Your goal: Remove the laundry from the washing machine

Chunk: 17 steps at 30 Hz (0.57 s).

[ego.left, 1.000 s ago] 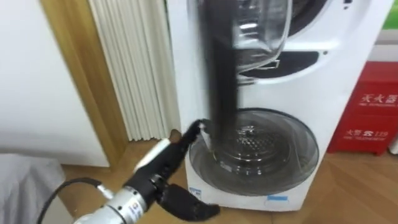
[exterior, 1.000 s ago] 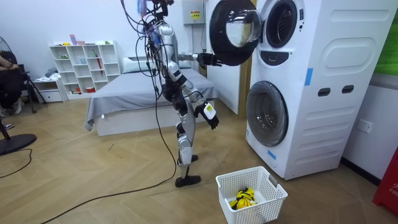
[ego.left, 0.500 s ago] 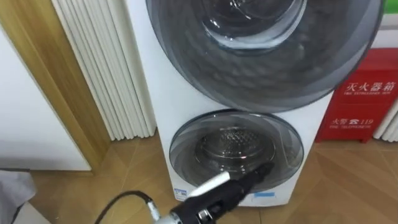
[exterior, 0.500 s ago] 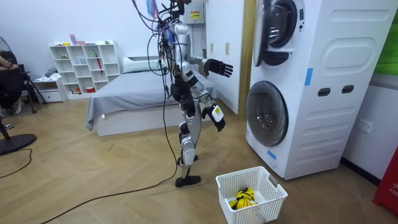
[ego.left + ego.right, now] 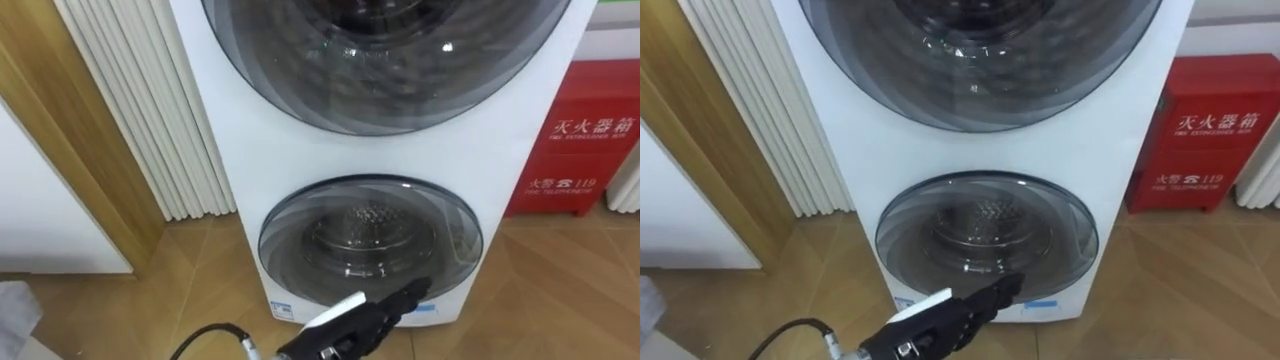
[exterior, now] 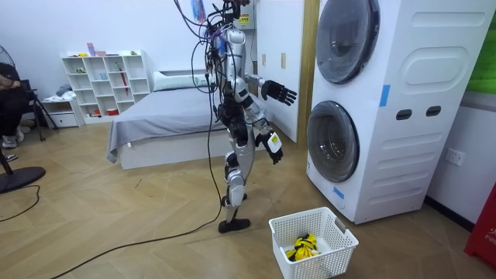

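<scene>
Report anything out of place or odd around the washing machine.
Nothing spilled, damaged or askew. Only oddity: both the upper door and lower door are shut, blocking any picking. The left hand hovers open before the lower door; the basket stands upright.

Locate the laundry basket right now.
In the room view, the white basket sits on the wood floor at bottom centre, just in front of the stacked washing machines and to the room view's right of the robot's feet.

The robot's left hand, fingers straight, hovers before the closed lower door of the white washing machine.
</scene>
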{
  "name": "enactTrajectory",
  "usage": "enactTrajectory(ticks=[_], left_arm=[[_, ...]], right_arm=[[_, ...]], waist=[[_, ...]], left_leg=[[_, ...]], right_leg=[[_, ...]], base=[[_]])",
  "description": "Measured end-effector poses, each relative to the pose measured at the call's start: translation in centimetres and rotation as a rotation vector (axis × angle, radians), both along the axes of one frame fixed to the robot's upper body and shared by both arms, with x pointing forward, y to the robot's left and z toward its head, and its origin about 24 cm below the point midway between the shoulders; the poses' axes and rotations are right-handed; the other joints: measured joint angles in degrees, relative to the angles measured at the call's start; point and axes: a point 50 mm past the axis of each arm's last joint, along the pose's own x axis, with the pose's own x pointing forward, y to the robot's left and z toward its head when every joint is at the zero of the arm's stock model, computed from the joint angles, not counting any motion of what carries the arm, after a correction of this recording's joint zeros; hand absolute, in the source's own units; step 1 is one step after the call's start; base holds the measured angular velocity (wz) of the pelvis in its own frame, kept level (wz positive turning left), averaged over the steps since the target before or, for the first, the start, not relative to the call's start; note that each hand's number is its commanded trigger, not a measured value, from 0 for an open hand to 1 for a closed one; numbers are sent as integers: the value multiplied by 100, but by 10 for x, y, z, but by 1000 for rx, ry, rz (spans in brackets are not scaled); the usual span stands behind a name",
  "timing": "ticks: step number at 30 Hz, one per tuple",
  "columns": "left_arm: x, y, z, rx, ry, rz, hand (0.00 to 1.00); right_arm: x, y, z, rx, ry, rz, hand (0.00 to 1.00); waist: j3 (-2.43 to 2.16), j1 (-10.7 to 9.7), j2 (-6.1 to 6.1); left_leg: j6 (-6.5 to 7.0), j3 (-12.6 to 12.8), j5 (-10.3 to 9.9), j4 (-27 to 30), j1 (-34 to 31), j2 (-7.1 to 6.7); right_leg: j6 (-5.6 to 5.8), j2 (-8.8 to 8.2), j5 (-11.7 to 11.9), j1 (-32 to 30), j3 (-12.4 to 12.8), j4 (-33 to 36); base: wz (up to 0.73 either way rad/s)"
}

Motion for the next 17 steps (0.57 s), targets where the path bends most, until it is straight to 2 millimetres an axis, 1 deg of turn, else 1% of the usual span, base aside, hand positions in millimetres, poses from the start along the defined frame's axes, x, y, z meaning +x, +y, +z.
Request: enactTrajectory(ticks=[2, 4, 5, 6, 7, 8, 9, 10, 11, 12, 13, 15, 16, 17], left_arm=[[1, 6, -10, 24, 27, 45, 0], [-1, 21, -22, 53, 67, 122, 0], [-4, 31, -30, 78, 85, 178, 0], [-9, 43, -43, 104, 121, 241, 0], [-11, 48, -50, 130, 136, 269, 0], [-18, 59, -67, 191, 173, 328, 0], [-29, 72, -86, 269, 228, 390, 0], [-34, 79, -95, 308, 259, 421, 0], [-49, 95, -112, 368, 324, 497, 0], [-68, 112, -127, 428, 400, 582, 0], [-78, 122, -134, 459, 439, 629, 0], [-121, 161, -155, 581, 598, 847, 0], [-131, 170, -158, 615, 628, 900, 0], [-151, 184, -162, 680, 685, 994, 0]], right_arm=[[-1, -1, 0, -5, 0, -3, 0], [-2, 0, 0, -5, -4, -3, 0], [-3, 0, 0, -3, -2, -3, 0], [-5, 0, -1, 2, 2, -9, 0], [-7, 0, -1, 5, 4, -15, 0], [-9, -1, -2, 6, 5, -19, 0], [-11, -2, -2, 5, 8, -30, 0], [-12, -3, -3, 4, 8, -38, 0], [-14, -4, -3, 8, 9, -59, 0], [-17, -5, -5, 11, 13, -86, 0], [-18, -6, -6, 13, 15, -103, 0], [-28, -9, -10, 23, 31, -214, 0], [-31, -9, -12, 27, 40, -244, 0], [-39, -11, -15, 39, 60, -303, 0]], waist=[[1, 55, -5], [4, 71, -12], [7, 81, -29], [-12, 86, -57], [-28, 107, -61], [-13, 139, -103], [-25, 174, -126], [-26, 199, -130], [-30, 223, -136], [-58, 233, -115], [-58, 235, -115], [-58, 316, -173], [-64, 353, -185], [-68, 401, -191]], left_leg=[[-16, 62, -14, 2, 37, 22], [-37, 107, -30, -1, 72, 51], [-64, 128, -59, -5, 123, 75], [-73, 127, -73, -6, 149, 85], [-74, 127, -74, -6, 159, 87], [-74, 127, -74, -13, 220, 92], [-93, 127, -87, -32, 268, 101], [-100, 127, -105, -30, 277, 112], [-101, 126, -121, -39, 294, 124], [-111, 127, -148, -39, 303, 139], [-118, 126, -169, -39, 306, 150], [-140, 126, -193, -40, 326, 166], [-143, 125, -202, -40, 329, 173], [-150, 123, -223, -35, 331, 179]], right_leg=[[-11, 4, -7, 11, 6, -1], [-21, 31, -13, 10, 71, -5], [-37, 55, -24, 23, 127, -3], [-47, 69, -35, 47, 128, -4], [-50, 74, -37, 57, 128, -3], [-56, 78, -40, 111, 131, -7], [-67, 89, -51, 145, 138, -11], [-71, 100, -56, 147, 136, -9], [-75, 116, -58, 155, 133, -9], [-79, 127, -60, 159, 124, -10], [-81, 138, -59, 163, 123, -12], [-85, 156, -57, 176, 115, -15], [-86, 163, -57, 180, 114, -20], [-90, 169, -54, 188, 116, -34]], base=[[-15], [-19], [-18], [-11], [0], [0], [-5], [-4], [-4], [-3], [-4], [-4], [-4], [0]])
